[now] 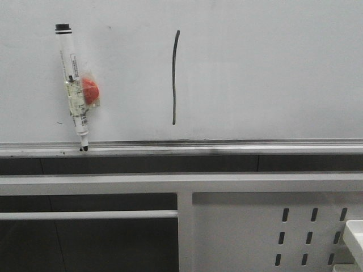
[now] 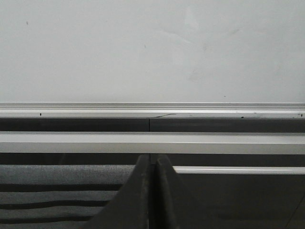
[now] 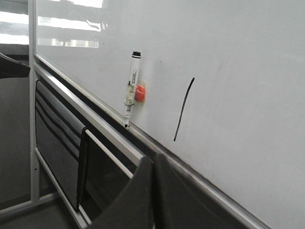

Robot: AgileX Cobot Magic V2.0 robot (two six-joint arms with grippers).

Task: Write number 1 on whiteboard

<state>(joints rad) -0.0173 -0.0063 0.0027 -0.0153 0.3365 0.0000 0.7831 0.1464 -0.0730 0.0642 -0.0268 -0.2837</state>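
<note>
Front view shows the whiteboard (image 1: pixel 272 68) filling the upper part of the scene, with the number 1 (image 1: pixel 175 77) drawn on it as a thin dark stroke, nearly upright and slightly bowed. To its left the marker (image 1: pixel 74 85) stands tip down on the silver rail (image 1: pixel 227 148), leaning against the board, a red blob (image 1: pixel 90 90) stuck to its clear barrel. Below the rail sits a white perforated panel (image 1: pixel 272 232). My left gripper (image 2: pixel 151 191) hangs in front of a bare stretch of board, fingers pressed together on nothing. My right gripper (image 3: pixel 153 195) is likewise closed and empty, well apart from the stroke and the marker
</note>
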